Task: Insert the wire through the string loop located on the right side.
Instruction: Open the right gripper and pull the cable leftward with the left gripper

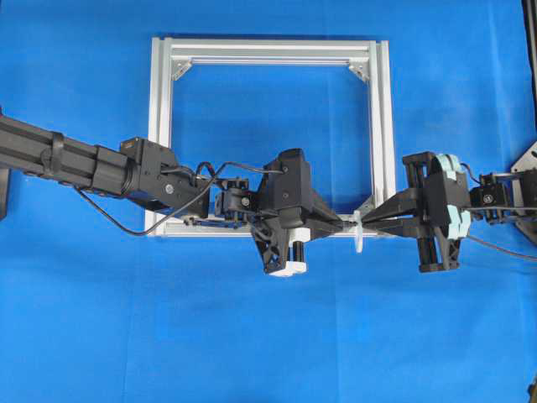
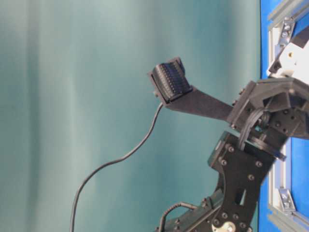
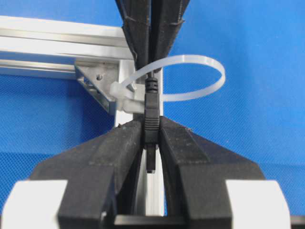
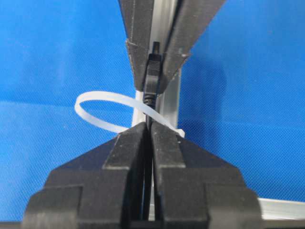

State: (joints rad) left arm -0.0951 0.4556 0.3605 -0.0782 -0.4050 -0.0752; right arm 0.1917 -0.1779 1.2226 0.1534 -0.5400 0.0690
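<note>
Cloth first: we've got a blue cloth [image 1: 92, 319] covering the whole table, and on it lies the square aluminium frame [image 1: 161, 134], the biggest loose thing here. No containers anywhere that we can see, so nothing to report inside anything.

Both arms meet at the frame's near right corner. The left gripper [image 1: 342, 225] comes in from the left and the right gripper [image 1: 369, 225] from the right, tips almost nose to nose in the overhead view. That makes sense to us as a handover across the loop: one side feeds, the other catches.

The string loop [image 3: 198, 78] looks like a white translucent zip-tie ring fastened at the frame's corner by the corner bracket [image 3: 95, 81], and it stands up off the rail so there's an opening to thread.

The wire [image 3: 151, 107] runs straight through that ring. In the left wrist view the left gripper's fingers [image 3: 119, 143] are clamped on the dark plug end, which sits on the left side of the loop. In the right wrist view the right gripper [image 4: 148, 131] is pinched tight on the thin cable just on the right of the loop [image 4: 102, 112].

So our read is the plug is already through, with both pincers clenched on the wire at once.
</note>
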